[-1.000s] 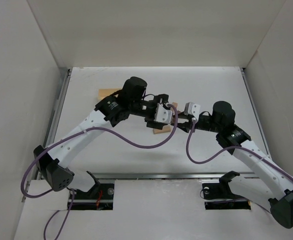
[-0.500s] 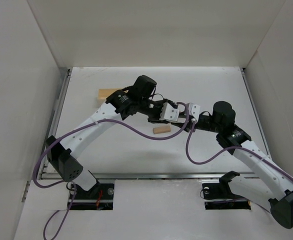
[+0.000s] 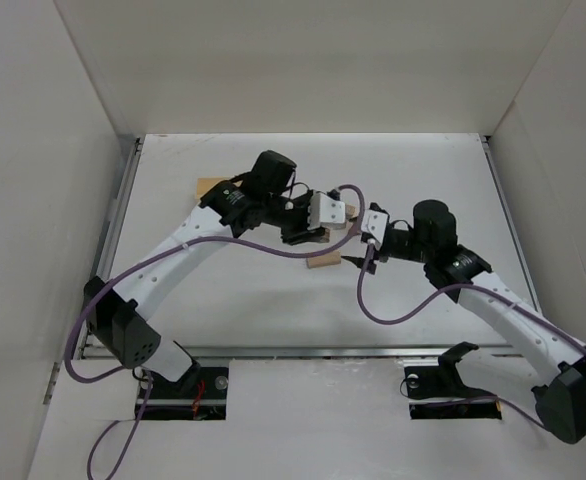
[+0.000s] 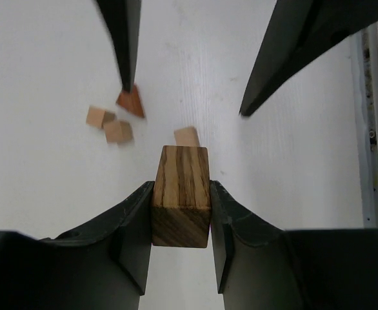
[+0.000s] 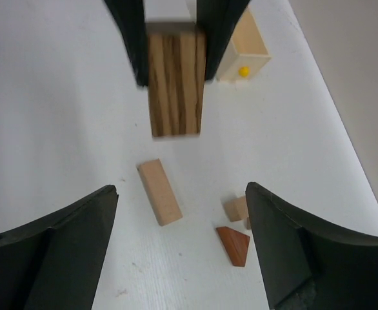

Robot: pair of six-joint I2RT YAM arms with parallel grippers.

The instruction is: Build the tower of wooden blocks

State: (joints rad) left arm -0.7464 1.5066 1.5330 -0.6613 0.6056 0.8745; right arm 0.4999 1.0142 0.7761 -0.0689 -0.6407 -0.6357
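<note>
**Left gripper (image 4: 181,194) clamping striped block (image 4: 181,171), right gripper (image 5: 180,187) gaping**

Left fingers are pinching the striped block, narrowly parted, holding it off the table (image 4: 47,51). Right fingers are spreading wide, gripping nothing. Wood block tower pieces are lying unstacked below: pale block (image 5: 159,192), two tan cubes (image 4: 118,131) side by side, red wedge (image 4: 131,103) just beside them.

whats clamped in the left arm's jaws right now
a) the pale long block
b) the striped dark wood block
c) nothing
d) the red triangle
b: the left wrist view shows the striped block pinched between the left jaws, while the red triangle and the pale long block lie on the table.
</note>
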